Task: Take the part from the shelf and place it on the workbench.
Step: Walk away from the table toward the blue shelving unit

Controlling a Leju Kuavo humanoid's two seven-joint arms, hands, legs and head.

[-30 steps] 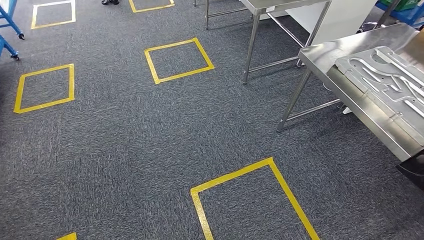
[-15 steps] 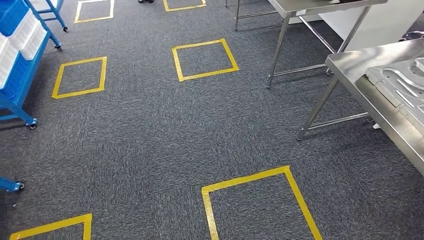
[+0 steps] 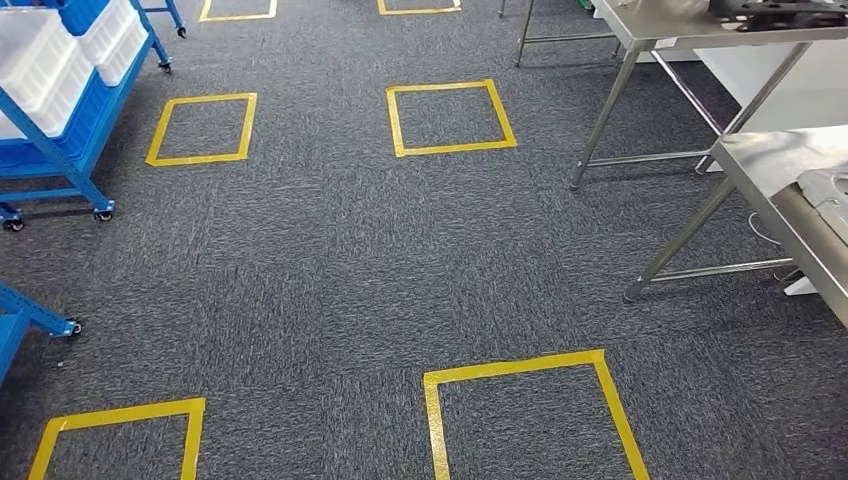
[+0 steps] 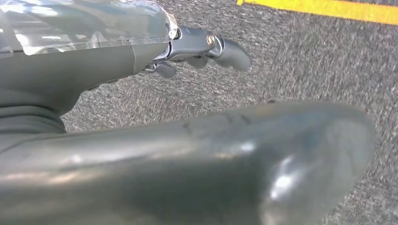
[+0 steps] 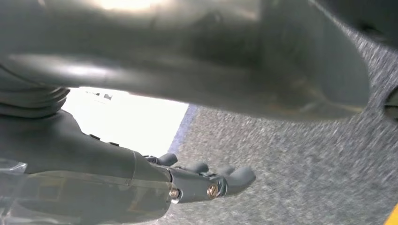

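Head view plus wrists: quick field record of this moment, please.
shelf: blue wheeled rack, white bins, far left
workbench: steel table, right edge
floor: grey carpet, yellow tape squares
left hand: holds nothing, fingers extended above carpet
right hand: holds nothing, fingers extended
part: none in either hand

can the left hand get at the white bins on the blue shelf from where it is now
Probably not yet. The white bins sit on the blue shelf across a stretch of carpet, while the left hand hangs over the floor, holding nothing. Nothing blocks the path; the robot likely needs to walk closer first.
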